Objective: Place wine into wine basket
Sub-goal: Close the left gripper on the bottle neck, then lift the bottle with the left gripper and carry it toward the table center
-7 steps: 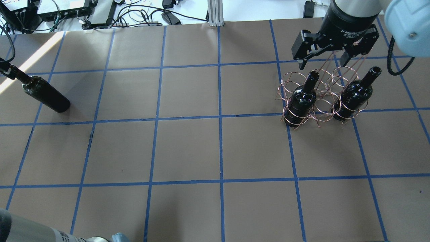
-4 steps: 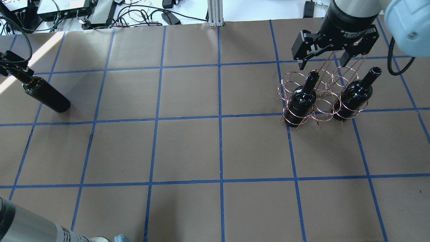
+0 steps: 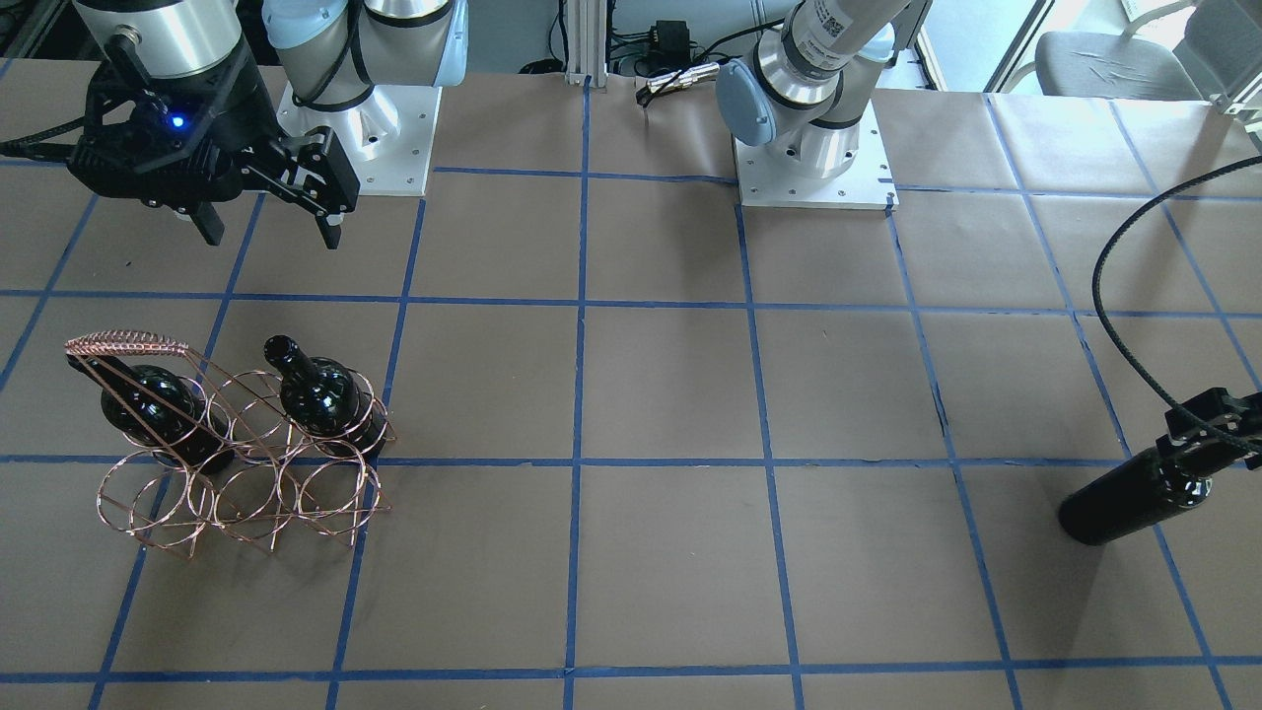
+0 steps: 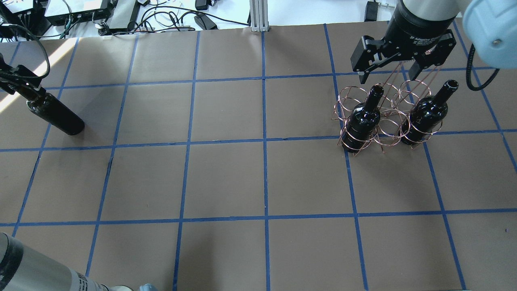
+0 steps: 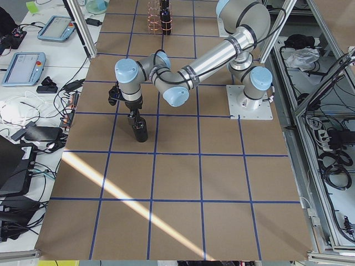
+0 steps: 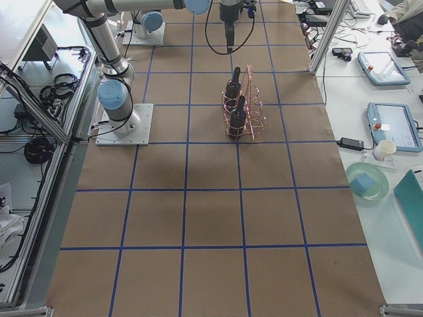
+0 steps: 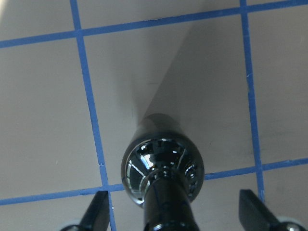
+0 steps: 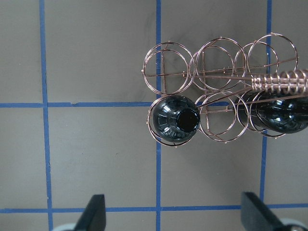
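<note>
My bench (image 4: 226,178) is covered in brown paper gridded with blue tape. A slanting stripe of sunlight (image 5: 127,202) crosses it. A grey office chair (image 3: 1104,59) stands beside it.

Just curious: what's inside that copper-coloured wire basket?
A glossy black glass bottle stands at each end of one row of the wire basket; the second bottle's top is covered by the coiled handle. The other four rings are empty.

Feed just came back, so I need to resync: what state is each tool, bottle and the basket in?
Wine basket: upright, four rings empty.
Two basketed bottles: upright, in one row's end rings.
Wine: standing upright, outside the basket.
Left tool: open, straddling the wine's neck, not clamped.
Right tool: open, empty, raised beside the basket.
</note>
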### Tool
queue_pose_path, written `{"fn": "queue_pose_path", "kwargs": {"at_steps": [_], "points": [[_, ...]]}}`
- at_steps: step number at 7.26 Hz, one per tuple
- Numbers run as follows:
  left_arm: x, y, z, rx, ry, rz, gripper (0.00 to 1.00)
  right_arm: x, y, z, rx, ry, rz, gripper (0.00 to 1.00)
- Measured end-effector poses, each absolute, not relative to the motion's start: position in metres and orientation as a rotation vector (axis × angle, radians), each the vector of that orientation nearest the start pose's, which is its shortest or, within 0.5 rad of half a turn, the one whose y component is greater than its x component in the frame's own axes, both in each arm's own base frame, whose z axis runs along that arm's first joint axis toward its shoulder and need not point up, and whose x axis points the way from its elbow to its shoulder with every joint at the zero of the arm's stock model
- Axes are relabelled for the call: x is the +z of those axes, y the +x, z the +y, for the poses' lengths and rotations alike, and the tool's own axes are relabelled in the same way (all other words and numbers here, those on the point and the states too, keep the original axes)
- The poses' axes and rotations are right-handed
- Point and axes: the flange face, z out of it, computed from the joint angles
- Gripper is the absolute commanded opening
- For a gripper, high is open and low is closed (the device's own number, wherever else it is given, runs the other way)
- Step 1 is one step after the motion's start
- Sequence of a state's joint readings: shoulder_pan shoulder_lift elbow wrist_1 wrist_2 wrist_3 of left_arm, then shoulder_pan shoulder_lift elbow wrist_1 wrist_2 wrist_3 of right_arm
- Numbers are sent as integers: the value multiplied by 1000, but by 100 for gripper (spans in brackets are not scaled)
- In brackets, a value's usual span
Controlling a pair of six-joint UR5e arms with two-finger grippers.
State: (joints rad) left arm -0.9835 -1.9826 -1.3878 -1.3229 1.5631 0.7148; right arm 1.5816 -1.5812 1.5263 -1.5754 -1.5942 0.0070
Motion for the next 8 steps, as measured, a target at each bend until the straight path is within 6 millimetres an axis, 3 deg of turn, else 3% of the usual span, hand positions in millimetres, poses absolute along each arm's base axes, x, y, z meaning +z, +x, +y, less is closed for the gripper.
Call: {"fn": "queue_pose_path", "kwargs": {"at_steps": [1, 2, 5, 8], "points": [[366, 250, -619, -22, 201, 3117, 30, 515, 136, -491, -94, -1, 3162, 99], [369, 250, -620, -34, 205, 3105, 22, 515, 137, -491, -93, 1, 3162, 99], [380, 248, -622, -91, 218, 3082, 0, 515, 137, -491, -92, 1, 3162, 99], [391, 246, -619, -117, 238, 3067, 0, 515, 137, -490, -94, 1, 3162, 99]]}}
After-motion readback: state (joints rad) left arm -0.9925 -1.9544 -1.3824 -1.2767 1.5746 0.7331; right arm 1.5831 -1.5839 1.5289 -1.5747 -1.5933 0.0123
